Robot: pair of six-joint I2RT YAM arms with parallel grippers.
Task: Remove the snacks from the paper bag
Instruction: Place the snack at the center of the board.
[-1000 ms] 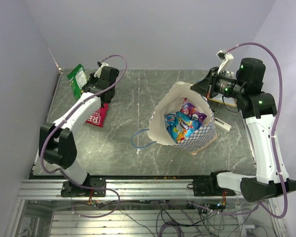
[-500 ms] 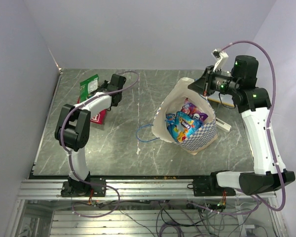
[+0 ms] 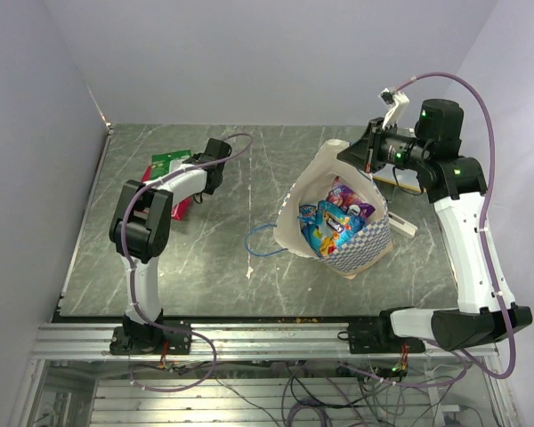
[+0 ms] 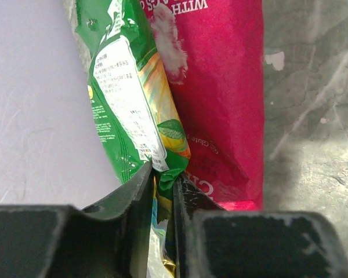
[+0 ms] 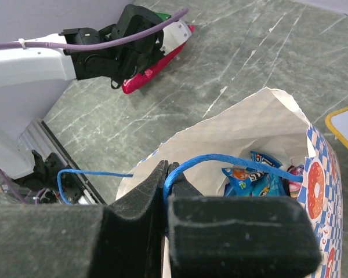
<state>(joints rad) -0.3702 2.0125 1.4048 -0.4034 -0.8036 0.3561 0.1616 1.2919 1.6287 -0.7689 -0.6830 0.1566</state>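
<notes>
The paper bag [image 3: 308, 183] stands open right of centre, with blue [image 3: 324, 233] and purple [image 3: 346, 197] snack packets inside. My right gripper [image 3: 362, 158] is shut on the bag's blue cord handle [image 5: 238, 160] at the far rim and holds it up; the bag's cream wall [image 5: 238, 130] shows below the gripper [image 5: 173, 174]. My left gripper [image 3: 189, 165] is at the back left, opening around the edge of a green packet [image 3: 168, 159]. In the left wrist view the gripper [image 4: 162, 174] is around the green packet [image 4: 122, 87] just above a red packet [image 4: 220, 104] lying on the table [image 3: 180, 208].
The bag's other blue handle [image 3: 258, 240] lies loose on the table left of the bag. A small white block [image 3: 402, 224] and a yellow-rimmed flat thing [image 3: 411, 183] lie right of the bag. Walls stand close at the left and back.
My left arm has lowered the green packet over the red packet. My right gripper has hardly moved.
</notes>
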